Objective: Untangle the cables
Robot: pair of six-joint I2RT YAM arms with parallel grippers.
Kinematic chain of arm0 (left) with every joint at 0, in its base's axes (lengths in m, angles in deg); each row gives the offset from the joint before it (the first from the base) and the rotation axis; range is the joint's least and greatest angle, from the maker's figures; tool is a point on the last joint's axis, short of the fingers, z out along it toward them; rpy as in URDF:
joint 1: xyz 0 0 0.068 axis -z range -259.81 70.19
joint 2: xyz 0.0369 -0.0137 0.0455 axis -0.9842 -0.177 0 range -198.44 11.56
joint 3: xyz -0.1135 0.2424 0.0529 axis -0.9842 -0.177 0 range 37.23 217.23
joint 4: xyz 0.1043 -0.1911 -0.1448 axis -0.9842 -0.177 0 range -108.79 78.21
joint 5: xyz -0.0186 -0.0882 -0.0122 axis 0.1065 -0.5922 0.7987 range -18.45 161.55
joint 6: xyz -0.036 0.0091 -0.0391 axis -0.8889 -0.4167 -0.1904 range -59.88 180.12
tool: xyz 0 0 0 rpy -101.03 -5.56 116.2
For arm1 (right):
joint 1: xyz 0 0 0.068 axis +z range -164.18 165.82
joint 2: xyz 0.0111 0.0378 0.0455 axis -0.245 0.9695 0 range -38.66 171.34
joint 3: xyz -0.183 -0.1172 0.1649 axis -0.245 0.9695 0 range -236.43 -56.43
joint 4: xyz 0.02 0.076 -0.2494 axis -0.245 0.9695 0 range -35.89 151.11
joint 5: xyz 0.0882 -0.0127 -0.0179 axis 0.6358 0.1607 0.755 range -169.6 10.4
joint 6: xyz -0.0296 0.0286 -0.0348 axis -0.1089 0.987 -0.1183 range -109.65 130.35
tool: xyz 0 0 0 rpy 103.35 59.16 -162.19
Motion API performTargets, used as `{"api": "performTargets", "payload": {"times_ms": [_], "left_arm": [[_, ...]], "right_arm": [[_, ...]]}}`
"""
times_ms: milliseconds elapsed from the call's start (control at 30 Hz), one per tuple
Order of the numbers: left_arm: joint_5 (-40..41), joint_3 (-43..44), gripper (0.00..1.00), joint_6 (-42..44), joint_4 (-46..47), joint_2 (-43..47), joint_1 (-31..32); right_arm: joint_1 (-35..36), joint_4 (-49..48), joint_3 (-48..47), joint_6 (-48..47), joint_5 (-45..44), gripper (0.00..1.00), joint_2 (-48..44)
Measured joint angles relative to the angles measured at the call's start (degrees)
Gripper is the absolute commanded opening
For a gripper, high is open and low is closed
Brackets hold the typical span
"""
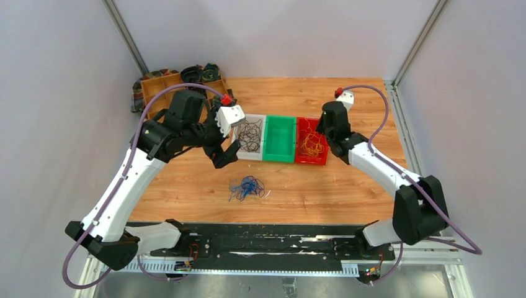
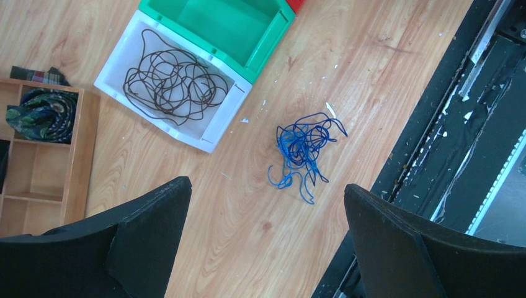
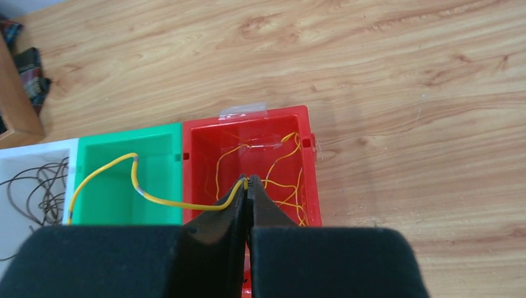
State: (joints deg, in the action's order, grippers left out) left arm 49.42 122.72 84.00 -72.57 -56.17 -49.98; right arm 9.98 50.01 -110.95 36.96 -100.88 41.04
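Left gripper (image 2: 267, 189): wide open, empty.
Blue cables (image 2: 303, 149): on the bench (image 2: 248, 248), below it.
Black cables (image 2: 170, 81): in white bin (image 2: 217, 127).
Right gripper (image 3: 248, 186): closed on 1 yellow cable (image 3: 167, 202) above red bin (image 3: 248, 118).

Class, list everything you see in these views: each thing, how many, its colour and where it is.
black cables: one bunch, black, in white bin
yellow cables: one bunch, yellow, in red bin
blue cables: one bunch, blue, on table before the bins
green bin: one, green, between the other bins
wooden tray: one, brown, far left corner, holds dark bundles
left tool: one, black, open, above table
right tool: one, black, shut on yellow cables over red bin
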Motion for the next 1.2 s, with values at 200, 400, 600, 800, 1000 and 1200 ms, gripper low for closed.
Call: {"api": "performTargets", "payload": {"times_ms": [200, 400, 600, 800, 1000, 1200], "left_arm": [[0.55, -0.02, 0.98, 0.5, -0.2, 1.2, 0.0], [0.61, 0.02, 0.98, 1.29, -0.44, 2.12, 0.0], [0.76, 0.02, 0.98, 2.49, -0.68, 2.99, 0.0], [1.6, 0.02, 0.98, 3.41, -0.68, 3.5, 0.0], [1.97, 0.02, 0.98, 4.22, -0.7, 3.63, 0.0], [2.12, 0.02, 0.98, 4.68, -0.7, 3.8, 0.0]], "right_arm": [[-0.02, 5.11, -5.62, 2.67, -4.31, 0.01, 6.51], [0.04, 15.08, -15.45, 6.36, -11.52, 0.0, 14.03], [1.09, 22.16, -20.26, 9.53, -15.76, 0.01, 19.69], [4.07, 30.03, -27.61, 13.14, -19.19, 0.01, 26.18], [5.77, 36.15, -32.2, 17.9, -20.5, 0.15, 30.03], [5.77, 36.87, -31.95, 19.43, -19.43, 0.29, 30.36]]}}
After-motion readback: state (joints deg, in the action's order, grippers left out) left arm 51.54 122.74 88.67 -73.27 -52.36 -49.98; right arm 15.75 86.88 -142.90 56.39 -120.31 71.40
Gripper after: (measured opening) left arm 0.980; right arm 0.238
